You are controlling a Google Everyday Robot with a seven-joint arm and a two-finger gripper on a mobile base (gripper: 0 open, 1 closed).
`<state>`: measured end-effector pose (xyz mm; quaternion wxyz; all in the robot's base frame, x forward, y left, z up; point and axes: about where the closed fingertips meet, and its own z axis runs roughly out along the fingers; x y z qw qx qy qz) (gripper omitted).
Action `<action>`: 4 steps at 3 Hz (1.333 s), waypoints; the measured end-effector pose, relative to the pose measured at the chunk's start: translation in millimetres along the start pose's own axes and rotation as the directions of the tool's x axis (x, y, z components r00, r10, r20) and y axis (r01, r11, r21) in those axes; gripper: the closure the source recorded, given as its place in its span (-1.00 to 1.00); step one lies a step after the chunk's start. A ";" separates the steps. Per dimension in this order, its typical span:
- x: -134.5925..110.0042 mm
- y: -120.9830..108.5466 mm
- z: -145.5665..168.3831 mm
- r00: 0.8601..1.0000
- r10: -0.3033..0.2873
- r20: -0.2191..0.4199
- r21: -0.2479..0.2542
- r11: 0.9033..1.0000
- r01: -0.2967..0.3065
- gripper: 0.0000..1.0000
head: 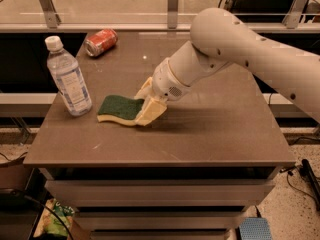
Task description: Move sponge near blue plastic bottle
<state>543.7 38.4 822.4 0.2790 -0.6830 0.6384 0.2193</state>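
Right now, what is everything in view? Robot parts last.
sponge: one, dark green over pale yellow, on the table left of centre
blue plastic bottle: one, clear bluish with white cap, upright near the table's left edge, apart from the sponge
red can: one, red, on its side at the back left
table: one, brown, centre
arm: one, white, reaching in from the right
gripper: one, pale yellow fingers, opening at the sponge's right end
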 end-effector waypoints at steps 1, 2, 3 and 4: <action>-0.9 0.8 1.4 1.000 -0.002 0.000 -0.003 1.000 0.002 -0.30; -1.8 1.5 2.6 1.000 -0.004 0.000 -0.006 1.000 0.004 -0.74; -2.7 2.3 4.0 1.000 -0.006 0.000 -0.009 1.000 0.006 -1.00; -2.7 2.3 4.0 1.000 -0.006 0.000 -0.009 1.000 0.006 -1.00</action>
